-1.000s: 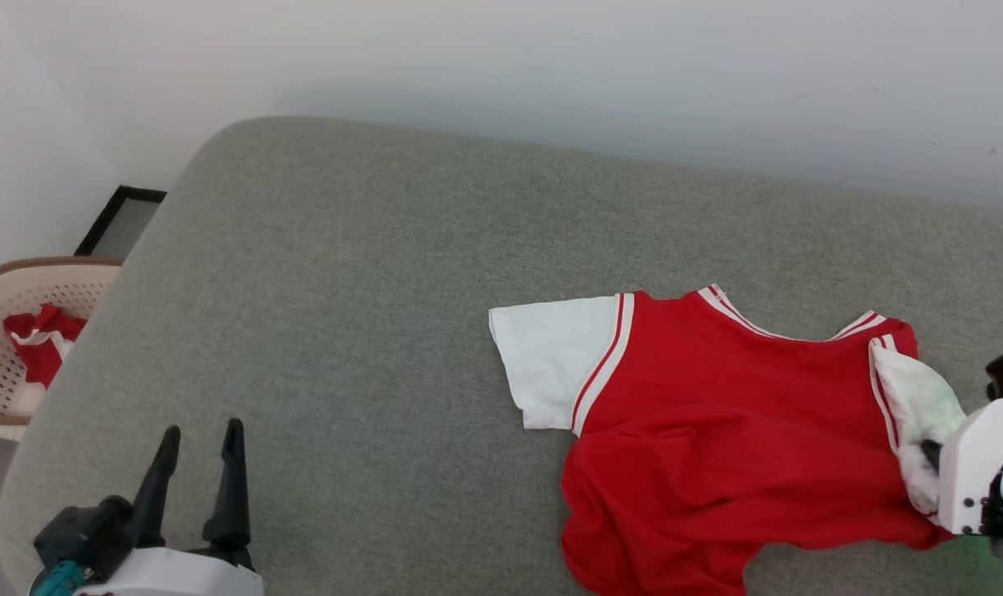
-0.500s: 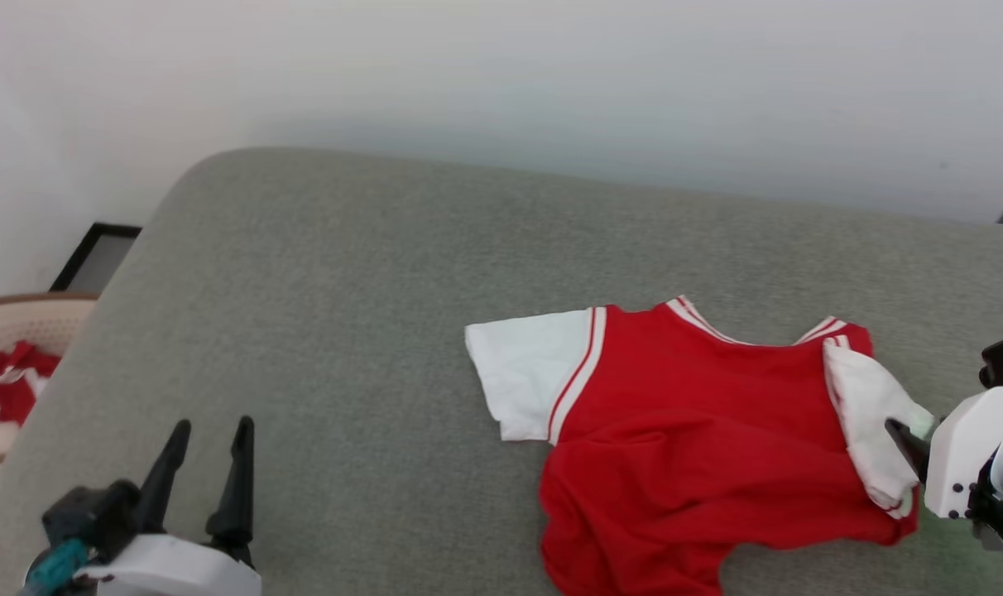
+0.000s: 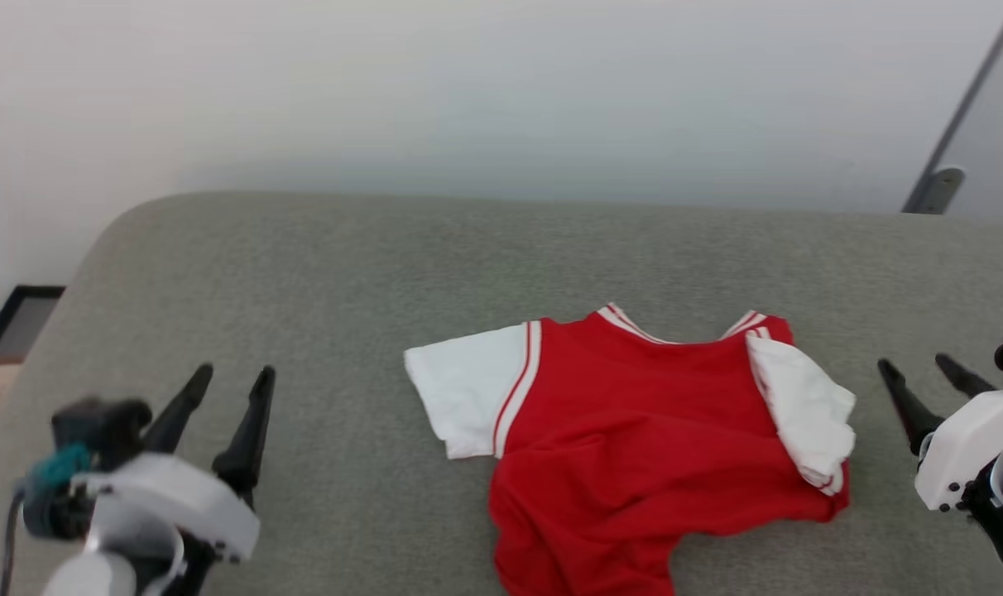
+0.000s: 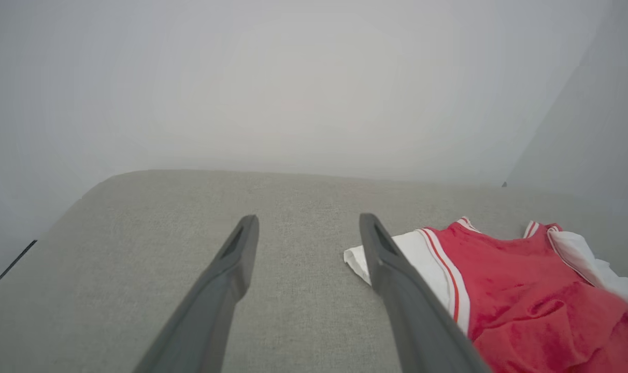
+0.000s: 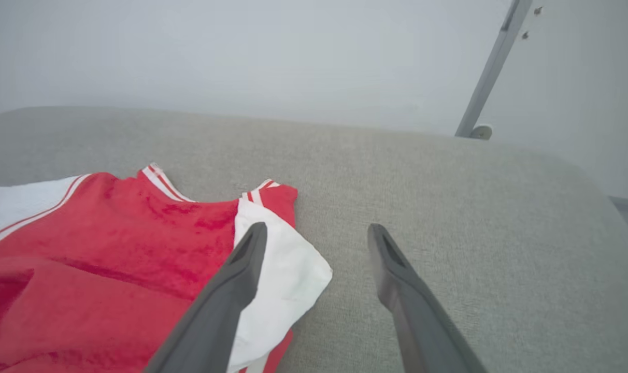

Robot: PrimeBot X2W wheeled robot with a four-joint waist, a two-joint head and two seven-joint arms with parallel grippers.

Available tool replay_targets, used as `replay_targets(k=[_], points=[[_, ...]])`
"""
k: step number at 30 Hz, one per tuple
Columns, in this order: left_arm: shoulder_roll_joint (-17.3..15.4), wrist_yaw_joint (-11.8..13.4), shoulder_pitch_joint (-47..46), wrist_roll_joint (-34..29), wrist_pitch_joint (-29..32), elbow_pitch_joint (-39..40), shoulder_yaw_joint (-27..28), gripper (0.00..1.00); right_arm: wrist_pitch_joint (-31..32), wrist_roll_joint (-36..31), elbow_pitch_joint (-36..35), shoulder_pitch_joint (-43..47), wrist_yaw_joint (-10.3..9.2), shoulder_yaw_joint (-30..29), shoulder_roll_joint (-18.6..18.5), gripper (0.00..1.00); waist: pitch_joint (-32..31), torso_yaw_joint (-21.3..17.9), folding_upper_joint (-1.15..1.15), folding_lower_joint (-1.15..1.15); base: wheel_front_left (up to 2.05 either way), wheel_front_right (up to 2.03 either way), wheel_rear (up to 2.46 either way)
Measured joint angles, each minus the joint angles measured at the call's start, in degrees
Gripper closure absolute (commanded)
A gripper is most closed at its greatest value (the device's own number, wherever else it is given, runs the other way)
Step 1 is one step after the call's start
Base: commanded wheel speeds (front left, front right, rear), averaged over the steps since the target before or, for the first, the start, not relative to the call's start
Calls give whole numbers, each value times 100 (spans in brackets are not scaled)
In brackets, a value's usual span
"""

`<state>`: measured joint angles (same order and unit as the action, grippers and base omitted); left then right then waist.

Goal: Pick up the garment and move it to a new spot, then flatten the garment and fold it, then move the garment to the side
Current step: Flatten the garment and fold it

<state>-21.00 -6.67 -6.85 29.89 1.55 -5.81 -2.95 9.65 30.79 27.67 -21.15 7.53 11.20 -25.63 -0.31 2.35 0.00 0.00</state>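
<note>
The shirt (image 3: 634,414) lies rumpled on the grey cushion (image 3: 344,273), collar toward the wall (image 3: 501,91), between the two pincers. The right pincer (image 3: 911,361) is spread and empty, just beside the shirt's crumpled sleeve (image 3: 803,414), with a gap between them. The left pincer (image 3: 237,369), also spread and empty, sits well apart from the flat sleeve (image 3: 468,401).

Garment (image 3: 634,430) hem cut off, btm edge.
</note>
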Motion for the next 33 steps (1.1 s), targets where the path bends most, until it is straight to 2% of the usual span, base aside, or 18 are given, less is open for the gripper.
replay_targets(k=[8,14,23,33], points=[[-330,-46,-874,320,1069,-245,-443,0,-923,-818,-849,564,1,-731,549,0,20,-361,0,0,0,0,0],[-504,-64,-1670,800,1983,-705,-727,0,-1329,-1294,-1408,845,0,-1203,1048,0,223,-598,0,0,0,0,0],[-693,-65,-2739,1145,3206,-1704,-1184,0,-1521,-1692,-2011,904,1,-1395,1596,0,742,-935,0,0,0,0,0],[-805,-63,-3516,1125,4123,-2775,-1588,0,-1553,-1794,-2251,843,0,-1425,1883,0,1378,-1266,0,0,0,0,0]])
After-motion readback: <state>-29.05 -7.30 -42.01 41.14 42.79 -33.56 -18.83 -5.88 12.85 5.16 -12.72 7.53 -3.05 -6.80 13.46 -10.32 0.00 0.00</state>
